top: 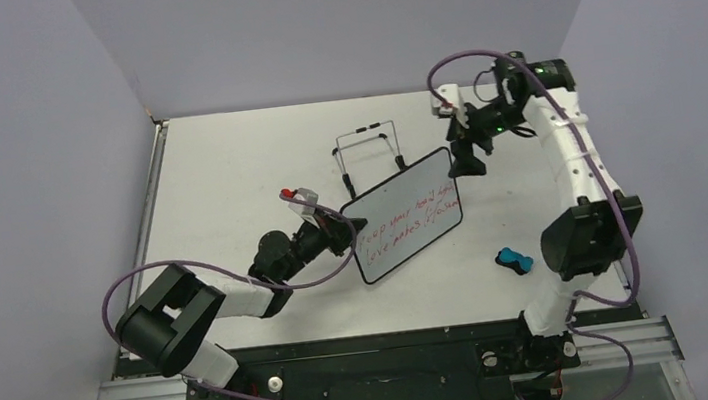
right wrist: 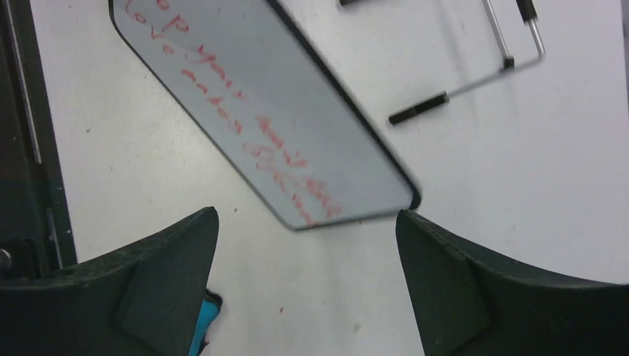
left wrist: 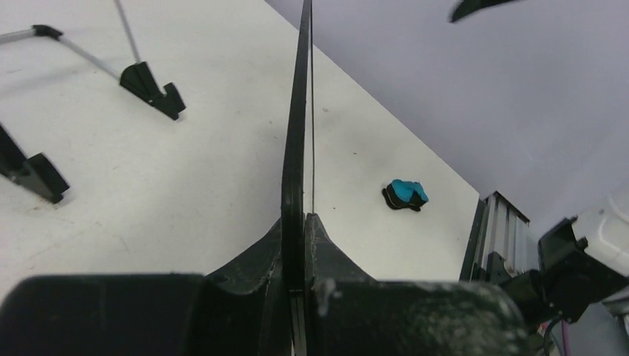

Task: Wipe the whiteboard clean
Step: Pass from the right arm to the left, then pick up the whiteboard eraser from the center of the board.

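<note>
The left gripper [top: 351,228] pinches the whiteboard [top: 408,226], at 6 o'clock of the stand [top: 369,148], by its 9 o'clock edge, likely steadying it for wiping, while the right gripper [top: 467,162] hangs wide-jawed at its 1 o'clock corner.

Glossy whiteboard [top: 404,218] (matt table [top: 226,174]).

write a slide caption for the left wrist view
Left gripper clamps the whiteboard edge-on, blue eraser beyond.
</note>
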{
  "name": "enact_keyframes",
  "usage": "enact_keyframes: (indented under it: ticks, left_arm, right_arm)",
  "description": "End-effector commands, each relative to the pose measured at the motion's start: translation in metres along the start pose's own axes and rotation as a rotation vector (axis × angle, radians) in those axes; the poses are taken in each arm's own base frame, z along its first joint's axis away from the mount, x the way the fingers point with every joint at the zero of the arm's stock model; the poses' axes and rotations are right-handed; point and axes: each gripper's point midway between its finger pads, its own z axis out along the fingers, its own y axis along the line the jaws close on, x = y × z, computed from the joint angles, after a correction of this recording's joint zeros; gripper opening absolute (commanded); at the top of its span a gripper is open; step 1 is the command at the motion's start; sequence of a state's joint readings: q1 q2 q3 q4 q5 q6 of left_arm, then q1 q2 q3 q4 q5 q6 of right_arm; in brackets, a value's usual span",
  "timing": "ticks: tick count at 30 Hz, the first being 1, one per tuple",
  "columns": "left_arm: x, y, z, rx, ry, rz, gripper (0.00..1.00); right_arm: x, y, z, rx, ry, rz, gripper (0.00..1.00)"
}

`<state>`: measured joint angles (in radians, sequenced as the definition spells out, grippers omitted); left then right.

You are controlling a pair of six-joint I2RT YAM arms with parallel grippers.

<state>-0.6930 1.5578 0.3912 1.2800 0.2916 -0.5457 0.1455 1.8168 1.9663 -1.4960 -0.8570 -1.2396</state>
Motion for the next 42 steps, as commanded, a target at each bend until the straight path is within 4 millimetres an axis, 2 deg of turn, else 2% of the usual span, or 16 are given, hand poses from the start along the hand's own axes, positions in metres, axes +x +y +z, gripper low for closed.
enact_keyframes:
  ticks: [1, 2, 3, 4, 5, 6, 8, 11, 14, 15, 16, 17, 20, 24, 29, 42]
  left_arm:
    - [-0.042, 0.020, -0.004, -0.175, -0.133, -0.085, 0.00]
    - [-0.044, 0.025, -0.006, -0.206, -0.147, -0.099, 0.00]
    - [-0.045, 0.027, -0.009, -0.231, -0.152, -0.130, 0.00]
    - [-0.046, 0.030, -0.010, -0.252, -0.156, -0.145, 0.00]
    - [-0.043, 0.030, -0.012, -0.265, -0.141, -0.165, 0.00]
    - [-0.044, 0.034, -0.014, -0.296, -0.150, -0.173, 0.00]
    - [-0.043, 0.037, -0.019, -0.327, -0.151, -0.196, 0.00]
    - [-0.042, 0.035, -0.023, -0.335, -0.146, -0.197, 0.00]
    - [-0.041, 0.033, -0.025, -0.330, -0.139, -0.188, 0.00]
    - [-0.039, 0.032, -0.025, -0.324, -0.133, -0.184, 0.00]
    - [-0.040, 0.031, -0.025, -0.321, -0.134, -0.181, 0.00]
    - [-0.039, 0.030, -0.026, -0.318, -0.130, -0.179, 0.00]
    - [-0.038, 0.028, -0.027, -0.308, -0.127, -0.176, 0.00]
    - [-0.038, 0.026, -0.032, -0.303, -0.131, -0.171, 0.00]
    - [-0.034, 0.026, -0.033, -0.298, -0.126, -0.171, 0.00]
    - [-0.035, 0.023, -0.037, -0.286, -0.133, -0.170, 0.00]
  right_arm:
    - [-0.005, 0.027, -0.062, 0.171, -0.134, -0.012, 0.85]
    - [0.031, 0.035, -0.054, 0.155, -0.097, 0.008, 0.85]
    - [0.039, 0.047, -0.058, 0.176, -0.078, -0.027, 0.85]
    - [0.076, 0.060, -0.049, 0.149, -0.035, -0.020, 0.87]
    - [0.088, 0.070, -0.049, 0.152, -0.008, -0.032, 0.87]
    - [0.119, 0.080, -0.045, 0.140, 0.048, -0.001, 0.88]
    - [0.152, 0.093, -0.046, 0.138, 0.101, 0.038, 0.87]
    - [0.187, 0.105, -0.047, 0.124, 0.158, 0.134, 0.81]
    - [0.204, 0.120, -0.032, 0.088, 0.201, 0.200, 0.72]
    - [0.216, 0.116, -0.023, 0.109, 0.247, 0.187, 0.72]
    - [0.217, 0.115, -0.022, 0.166, 0.275, 0.250, 0.72]
    - [0.231, 0.100, -0.015, 0.239, 0.347, 0.224, 0.73]
    - [0.239, 0.087, -0.012, 0.417, 0.411, 0.299, 0.75]
    - [0.255, 0.087, -0.013, 0.473, 0.486, 0.351, 0.76]
    - [0.271, 0.095, -0.004, 0.444, 0.557, 0.383, 0.75]
    - [0.289, 0.123, 0.023, 0.232, 0.603, 0.378, 0.69]
